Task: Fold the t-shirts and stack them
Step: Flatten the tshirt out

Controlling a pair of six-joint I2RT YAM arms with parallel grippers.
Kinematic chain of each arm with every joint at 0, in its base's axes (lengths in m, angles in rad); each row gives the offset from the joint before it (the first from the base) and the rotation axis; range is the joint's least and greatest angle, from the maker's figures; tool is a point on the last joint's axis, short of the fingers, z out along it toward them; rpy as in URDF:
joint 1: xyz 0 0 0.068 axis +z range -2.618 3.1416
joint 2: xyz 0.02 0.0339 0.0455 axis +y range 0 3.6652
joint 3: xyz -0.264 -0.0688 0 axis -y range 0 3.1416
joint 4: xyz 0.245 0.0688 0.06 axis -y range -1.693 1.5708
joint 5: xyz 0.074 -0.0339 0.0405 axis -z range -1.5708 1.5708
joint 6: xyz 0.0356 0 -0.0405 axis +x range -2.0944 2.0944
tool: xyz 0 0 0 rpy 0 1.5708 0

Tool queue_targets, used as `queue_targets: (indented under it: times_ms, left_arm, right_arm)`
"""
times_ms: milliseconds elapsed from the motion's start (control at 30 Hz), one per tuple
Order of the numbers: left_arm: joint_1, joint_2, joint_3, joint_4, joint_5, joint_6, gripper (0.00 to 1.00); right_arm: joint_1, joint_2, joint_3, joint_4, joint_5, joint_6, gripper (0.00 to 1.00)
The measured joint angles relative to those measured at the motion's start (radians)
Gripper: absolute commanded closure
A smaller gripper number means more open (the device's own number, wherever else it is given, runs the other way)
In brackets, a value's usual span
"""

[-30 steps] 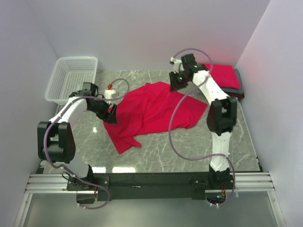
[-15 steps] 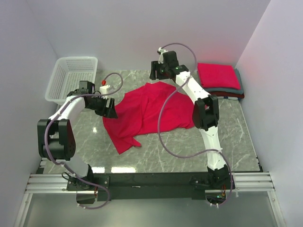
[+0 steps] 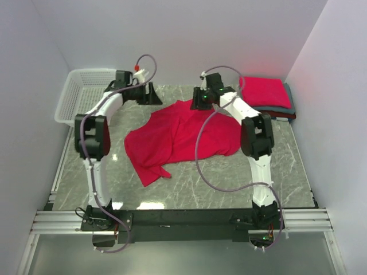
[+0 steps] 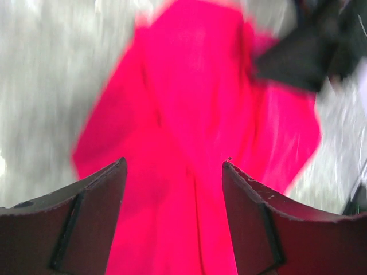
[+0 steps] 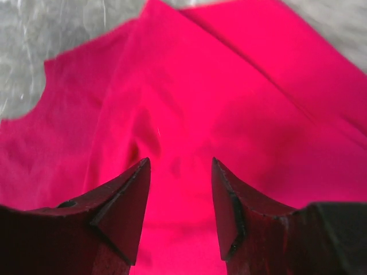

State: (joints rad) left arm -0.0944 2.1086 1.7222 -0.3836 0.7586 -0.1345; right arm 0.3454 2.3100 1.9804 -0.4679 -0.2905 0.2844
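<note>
A bright crimson t-shirt (image 3: 178,134) lies crumpled on the marble table; it also shows in the left wrist view (image 4: 195,114) and the right wrist view (image 5: 229,103). My left gripper (image 3: 153,93) is open and empty at the back of the table, just beyond the shirt's far left edge; its open jaws frame the cloth in its wrist view (image 4: 174,167). My right gripper (image 3: 200,101) is open and empty over the shirt's far edge, cloth showing between its jaws (image 5: 180,163). A folded red t-shirt (image 3: 264,91) tops a stack with grey (image 3: 290,98) and dark red layers at the back right.
A white lattice basket (image 3: 86,91) stands at the back left by the wall. Bare marble table (image 3: 287,166) lies to the right and front of the shirt. White walls close in the back and both sides.
My left arm has swung from the shirt's left edge to the back of the table. My right gripper has moved slightly left and lower, over the shirt's far edge. The shirt's left side has stayed in place.
</note>
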Motion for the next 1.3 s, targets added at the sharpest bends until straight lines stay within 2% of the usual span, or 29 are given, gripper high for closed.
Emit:
queue_targets:
  times_ms: [200, 400, 633, 933, 1300]
  left_arm:
    - [-0.082, 0.302, 0.348, 0.147, 0.005, -0.186, 0.36]
    - [-0.135, 0.480, 0.479, 0.259, -0.022, -0.320, 0.41]
    - [-0.163, 0.541, 0.501, 0.298, -0.127, -0.351, 0.41]
    - [-0.161, 0.548, 0.506, 0.320, -0.196, -0.352, 0.44]
    - [-0.180, 0.589, 0.540, 0.342, -0.188, -0.352, 0.47]
  right_arm:
    - [-0.104, -0.201, -0.116, -0.078, -0.059, -0.040, 0.49]
    - [-0.248, -0.414, -0.321, -0.091, -0.124, -0.066, 0.49]
    - [-0.289, -0.470, -0.452, -0.130, -0.157, -0.093, 0.49]
    - [-0.286, -0.470, -0.457, -0.148, -0.189, -0.103, 0.49]
    - [-0.296, -0.460, -0.432, -0.168, -0.211, -0.103, 0.50]
